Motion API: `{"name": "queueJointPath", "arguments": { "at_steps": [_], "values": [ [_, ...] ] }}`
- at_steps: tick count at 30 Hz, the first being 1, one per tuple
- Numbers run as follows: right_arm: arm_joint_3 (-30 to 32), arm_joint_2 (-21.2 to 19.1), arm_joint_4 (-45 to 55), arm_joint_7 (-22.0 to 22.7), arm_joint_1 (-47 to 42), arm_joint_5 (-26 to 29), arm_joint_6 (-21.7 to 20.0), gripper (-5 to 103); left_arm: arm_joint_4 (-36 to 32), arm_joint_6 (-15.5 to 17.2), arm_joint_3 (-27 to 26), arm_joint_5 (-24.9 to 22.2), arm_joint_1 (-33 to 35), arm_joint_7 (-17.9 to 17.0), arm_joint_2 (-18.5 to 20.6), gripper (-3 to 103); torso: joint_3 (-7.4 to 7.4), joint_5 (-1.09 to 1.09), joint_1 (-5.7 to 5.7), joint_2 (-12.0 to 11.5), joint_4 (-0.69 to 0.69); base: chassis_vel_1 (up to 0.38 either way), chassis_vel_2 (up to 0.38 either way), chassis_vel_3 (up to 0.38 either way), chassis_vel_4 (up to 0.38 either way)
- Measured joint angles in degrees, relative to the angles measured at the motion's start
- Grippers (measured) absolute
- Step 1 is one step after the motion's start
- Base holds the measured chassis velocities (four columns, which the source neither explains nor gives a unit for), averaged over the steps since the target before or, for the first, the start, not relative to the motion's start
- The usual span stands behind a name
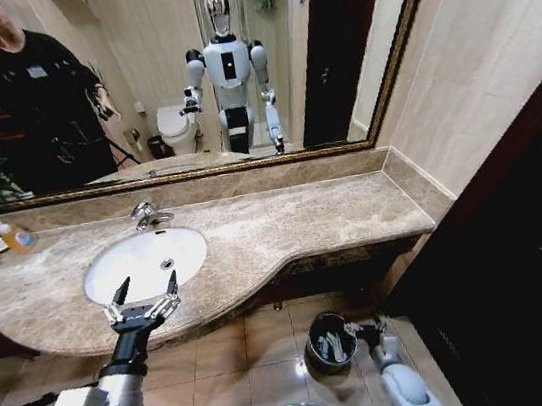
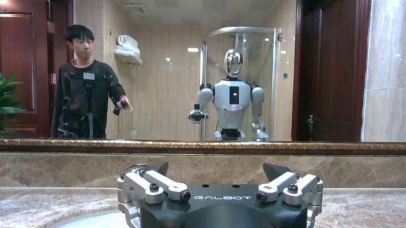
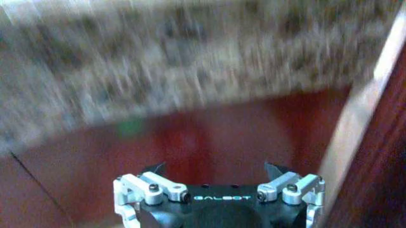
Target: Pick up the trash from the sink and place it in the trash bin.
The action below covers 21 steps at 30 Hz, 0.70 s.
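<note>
Currently left hand (image 1: 144, 286) spread empty over sink (image 1: 110, 276) front rim; right hand (image 1: 362, 332) spread beside bin (image 1: 329, 341); descending blind risks rim strike.

The sink (image 1: 139, 267) is seen as glossy white ceramic, with a chrome tap (image 1: 149, 216). The bench (image 1: 294, 225) is polished beige-brown marble, veined and smooth. The bin (image 1: 329, 342) is dark with a shiny metal rim. The floor (image 1: 242, 358) is laid with smooth brown tiles, faintly reflective.
</note>
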Motion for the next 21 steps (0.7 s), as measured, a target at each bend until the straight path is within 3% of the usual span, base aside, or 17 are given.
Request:
{"name": "queueJointPath", "arguments": {
  "at_steps": [9,15,18,21],
  "values": [
    [0.9,0.9,19.6,-0.8,-2.4,-0.3,0.1,100,0.0,0.0,0.0,0.0,0.0,0.0,0.0,100,0.00,-0.02,0.00,0.0,0.00,0.000,0.000,0.000,0.000],
    [0.1,1.1,24.9,-1.4,-1.5,-2.6,1.1,100,0.0,0.0,0.0,0.0,0.0,0.0,0.0,100,0.00,-0.02,0.00,0.0,0.00,0.000,0.000,0.000,0.000],
    [0.0,0.8,25.4,-1.7,1.5,-7.8,3.1,100,0.0,0.0,0.0,0.0,0.0,0.0,0.0,100,0.00,-0.02,0.00,0.0,0.01,0.000,0.000,0.000,0.000],
    [0.3,0.6,25.5,-2.0,3.5,-9.3,2.2,100,0.0,0.0,0.0,0.0,0.0,0.0,0.0,100,0.00,-0.02,0.00,0.0,0.00,0.000,0.000,0.000,0.000]
  ]
}}
